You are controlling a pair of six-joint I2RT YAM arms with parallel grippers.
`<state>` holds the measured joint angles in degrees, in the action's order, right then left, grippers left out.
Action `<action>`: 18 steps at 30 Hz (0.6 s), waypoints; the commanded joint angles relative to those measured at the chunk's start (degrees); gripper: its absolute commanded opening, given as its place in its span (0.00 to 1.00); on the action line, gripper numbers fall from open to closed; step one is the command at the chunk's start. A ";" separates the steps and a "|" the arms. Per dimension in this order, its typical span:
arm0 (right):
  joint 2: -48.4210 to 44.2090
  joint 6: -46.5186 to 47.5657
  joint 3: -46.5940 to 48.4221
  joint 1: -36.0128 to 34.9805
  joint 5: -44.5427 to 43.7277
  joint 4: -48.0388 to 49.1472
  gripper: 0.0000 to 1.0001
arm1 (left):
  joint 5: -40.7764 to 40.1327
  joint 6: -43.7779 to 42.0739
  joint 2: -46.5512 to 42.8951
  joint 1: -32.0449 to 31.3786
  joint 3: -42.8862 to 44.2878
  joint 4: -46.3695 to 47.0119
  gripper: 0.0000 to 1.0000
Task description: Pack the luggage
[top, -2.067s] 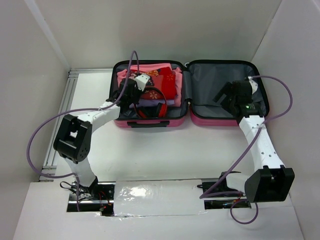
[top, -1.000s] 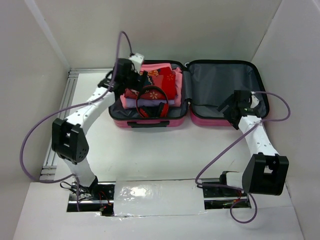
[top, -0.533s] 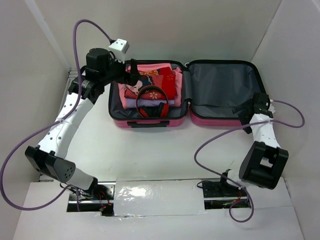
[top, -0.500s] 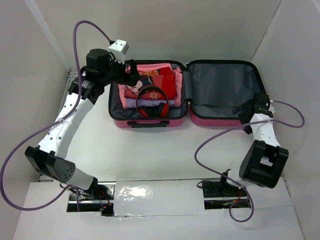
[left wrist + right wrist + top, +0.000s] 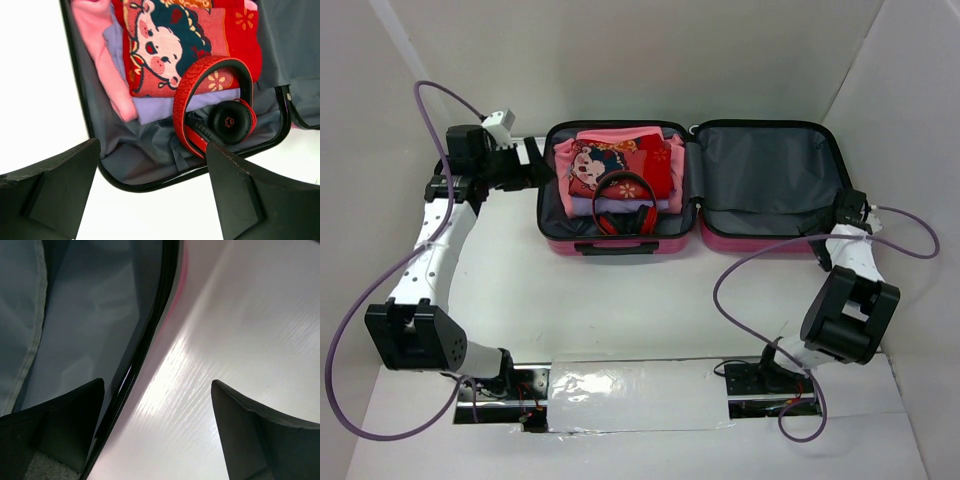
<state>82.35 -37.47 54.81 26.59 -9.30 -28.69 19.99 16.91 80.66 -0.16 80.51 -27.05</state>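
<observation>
Both arms have drawn back from over the open luggage [image 5: 770, 165]. The left arm has swung out to the left of the packed half. The right arm has slid off the empty half and now sits at its outer right edge.

The left gripper [image 5: 152, 150] is empty, with its fingers spread wide. Ahead of those fingers, beyond the gap, lies the near corner of the packed half. Red headphones [image 5: 230, 121] rest there, closer to the finger on the right of the wrist view. Further ahead of the fingers is a red cloth printed with a cartoon face [image 5: 170, 45]. It lies on a lilac garment [image 5: 160, 107], and a pink garment [image 5: 100, 45] is folded against the wall of the case.

The right gripper [image 5: 157, 385] is also empty, with its fingers spread wide. The black rim of the grey-lined empty half runs just beside the finger on the left of its wrist view. Bare white table [image 5: 250, 315] fills the rest of the gap between the fingers.

The luggage lies open flat at the far side of the table, its two halves side by side.

With both grippers out of the case and holding nothing, loading looks finished. The likely next step is folding the empty half over the packed one. The right fingers seem placed to catch that rim. The headphones' arch stands proud of the clothes and may get in the way of closing.
</observation>
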 commanded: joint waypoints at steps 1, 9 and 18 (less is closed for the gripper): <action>1.67 0.74 3.46 0.57 -3.88 3.73 0.93 | 1.91 0.76 -2.97 1.56 -0.44 2.53 0.99; 5.19 1.79 5.66 1.10 -5.73 7.59 0.83 | -2.49 0.23 -4.02 3.85 -5.18 2.53 0.99; 9.50 4.42 6.19 1.10 -5.82 9.53 0.39 | -7.33 -0.30 -5.16 5.79 -9.40 4.80 0.99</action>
<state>91.22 -34.57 58.83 27.27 -13.32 -22.48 14.26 16.78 77.71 4.97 71.92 -25.28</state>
